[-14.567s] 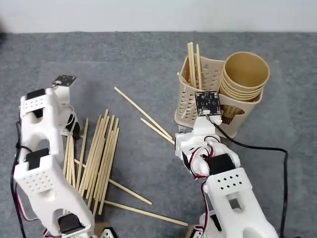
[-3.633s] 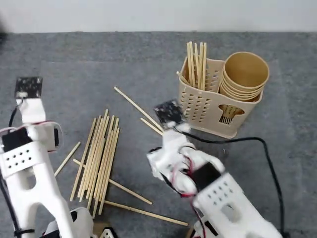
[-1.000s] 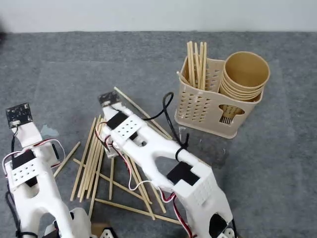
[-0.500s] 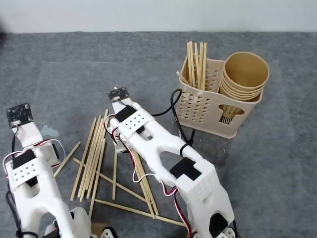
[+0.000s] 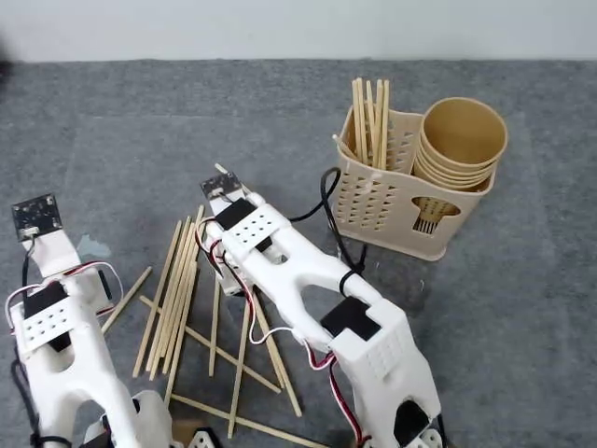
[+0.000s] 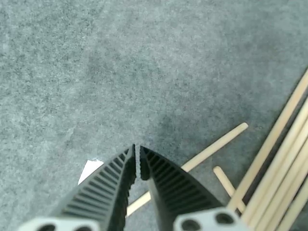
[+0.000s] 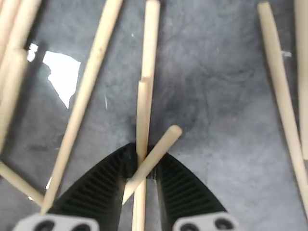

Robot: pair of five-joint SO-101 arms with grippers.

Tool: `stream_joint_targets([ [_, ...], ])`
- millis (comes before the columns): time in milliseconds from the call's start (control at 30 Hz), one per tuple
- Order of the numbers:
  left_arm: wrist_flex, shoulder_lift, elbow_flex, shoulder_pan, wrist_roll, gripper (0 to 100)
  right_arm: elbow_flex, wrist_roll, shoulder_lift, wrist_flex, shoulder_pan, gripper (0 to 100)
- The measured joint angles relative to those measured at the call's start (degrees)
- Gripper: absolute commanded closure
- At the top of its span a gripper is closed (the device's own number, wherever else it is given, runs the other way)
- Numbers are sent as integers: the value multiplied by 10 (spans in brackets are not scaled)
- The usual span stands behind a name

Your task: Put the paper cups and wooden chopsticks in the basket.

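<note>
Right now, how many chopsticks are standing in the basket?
5 chopsticks, bunched upright in the basket's perforated compartment, next to the one holding the stacked paper cups. Shorter ones could be hidden inside.

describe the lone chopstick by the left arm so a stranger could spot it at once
Find the beige basket holding cups, then look across the grey mat to the fan of loose chopsticks. Between that fan and the left arm lies one chopstick, alone and slanted apart from the bundled rest.

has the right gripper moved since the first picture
Yes: the right gripper left the basket and went toward the left arm's side, to the loose chopsticks, where it is shut on one of them.
</note>
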State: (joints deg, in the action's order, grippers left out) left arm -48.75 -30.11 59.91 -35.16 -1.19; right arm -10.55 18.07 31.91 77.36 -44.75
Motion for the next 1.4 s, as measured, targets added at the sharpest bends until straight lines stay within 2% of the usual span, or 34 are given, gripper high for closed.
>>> stream_joint_targets([
  [267,0,0,0,0,0,985,1,-11,-4,6,0,991],
  [433,0,0,0,0,0,985,1,-44,-78,11,7,991],
  [767,0,0,0,0,0,985,1,-121,-258,11,98,991],
  [1000,0,0,0,0,0,985,1,-134,-328,-53,138,991],
  [1400,1,0,0,0,0,985,1,-134,-430,-201,158,991],
])
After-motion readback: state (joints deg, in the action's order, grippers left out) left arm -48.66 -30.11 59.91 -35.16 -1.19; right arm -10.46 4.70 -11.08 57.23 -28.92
